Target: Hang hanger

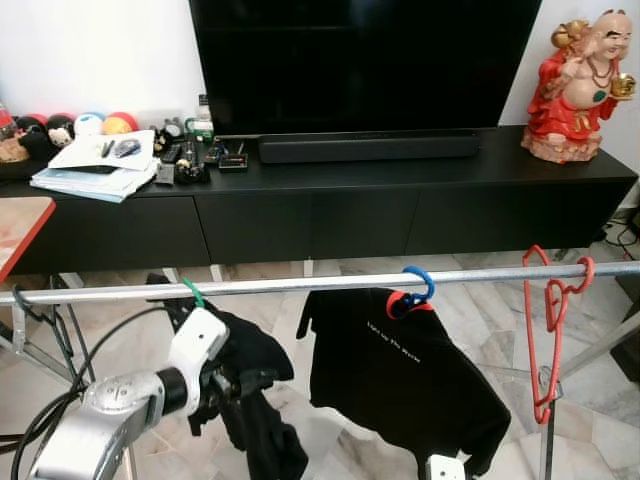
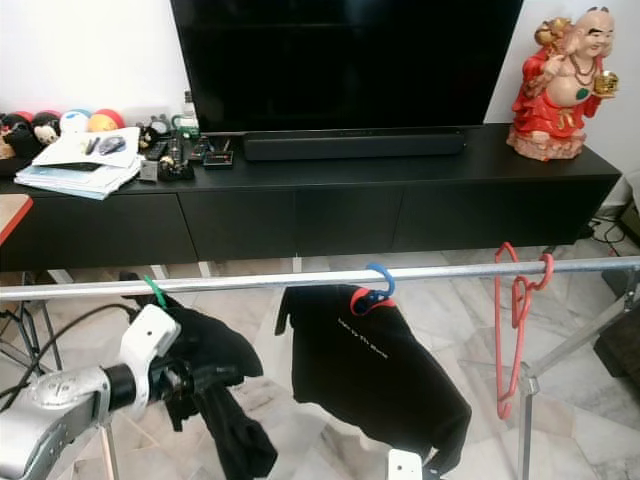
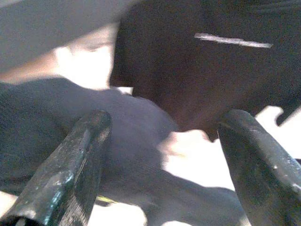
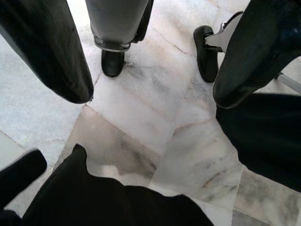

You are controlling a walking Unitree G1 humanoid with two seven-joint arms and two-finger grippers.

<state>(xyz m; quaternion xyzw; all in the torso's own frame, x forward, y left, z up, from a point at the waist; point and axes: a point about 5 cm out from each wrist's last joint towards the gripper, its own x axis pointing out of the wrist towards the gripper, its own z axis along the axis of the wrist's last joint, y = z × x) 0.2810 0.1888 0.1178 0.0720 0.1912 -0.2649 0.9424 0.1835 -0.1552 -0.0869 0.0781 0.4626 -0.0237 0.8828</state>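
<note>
Green hanger on the rail

The green hanger (image 1: 192,292) hooks over the metal rail (image 1: 300,285), black garment (image 1: 250,370) drooping beneath; left gripper (image 1: 235,385) gapes beside that cloth, clasping nothing; right gripper (image 4: 150,66) spread, empty.

- Head pair: looking forward and down across a horizontal silver metal rail (image 1: 330,283) toward a long black TV cabinet (image 1: 320,200); same scene in both, slightly offset.
- Left wrist: pressed close against dark hanging cloth (image 3: 141,141).
- Right wrist: aimed straight down at pale marble floor tiles (image 4: 155,122).
</note>
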